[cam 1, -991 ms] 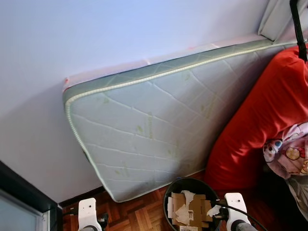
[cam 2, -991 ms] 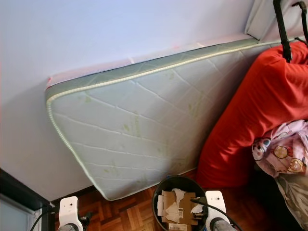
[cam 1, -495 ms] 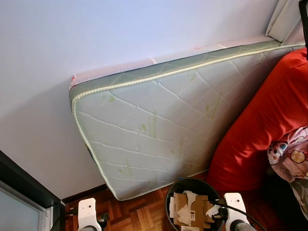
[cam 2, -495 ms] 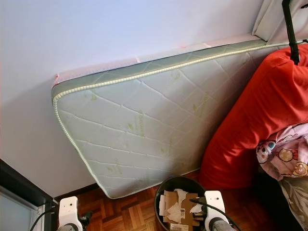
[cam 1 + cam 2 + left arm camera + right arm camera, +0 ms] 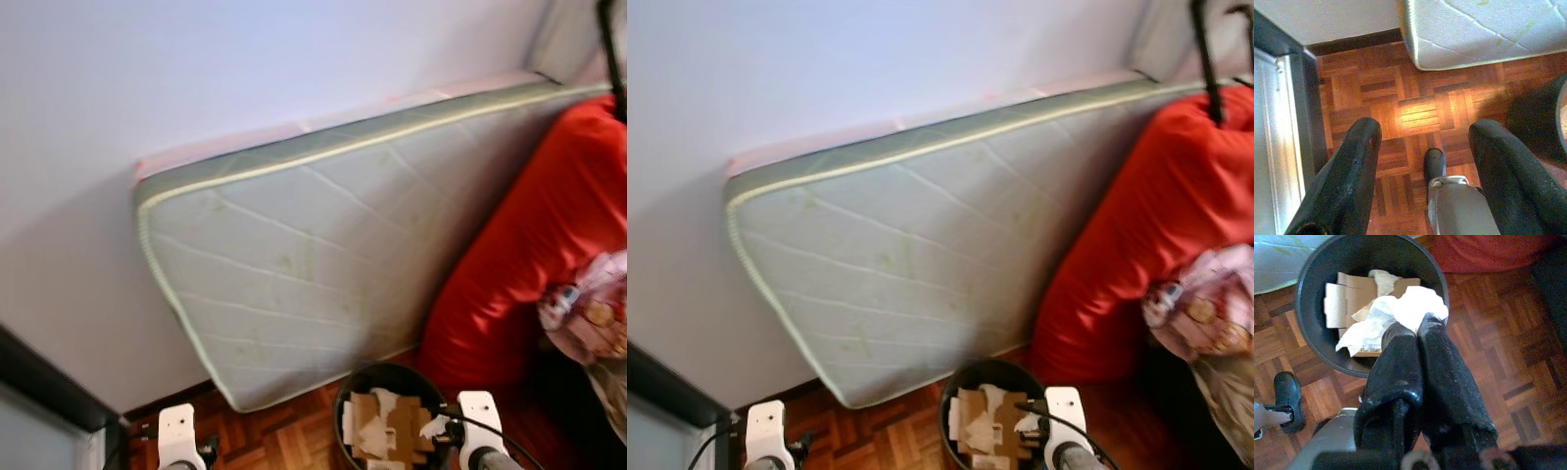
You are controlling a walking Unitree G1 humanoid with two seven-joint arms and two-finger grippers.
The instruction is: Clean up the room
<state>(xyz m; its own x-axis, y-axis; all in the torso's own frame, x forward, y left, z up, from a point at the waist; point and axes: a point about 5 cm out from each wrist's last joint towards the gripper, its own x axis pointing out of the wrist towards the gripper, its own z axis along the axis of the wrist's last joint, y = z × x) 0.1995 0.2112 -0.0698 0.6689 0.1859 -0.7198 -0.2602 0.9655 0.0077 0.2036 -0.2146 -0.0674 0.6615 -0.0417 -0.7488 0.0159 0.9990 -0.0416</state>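
- Right gripper [image 5: 1418,333]: fingers pressed together, pinching a crumpled white tissue [image 5: 1418,306], held over the rim of the black bin [image 5: 1308,279].
- Bin on parquet floor [image 5: 1415,112], w/ cardboard pieces [image 5: 1349,296] & more white paper inside. No print legible on the cardboard.
- Left gripper [image 5: 1422,142]: fingers spread wide, nothing between them, above bare floor near a dark door frame [image 5: 1308,98].
- Mattress [image 5: 304,255], quilted, pale w/ green edging, stands on its side leaning on the white wall [image 5: 196,69]; faint green marks on cover, too blurred to read.
- Red beanbag [image 5: 539,235] just right of mattress, close behind bin; patterned pink cloth [image 5: 588,313] on it.
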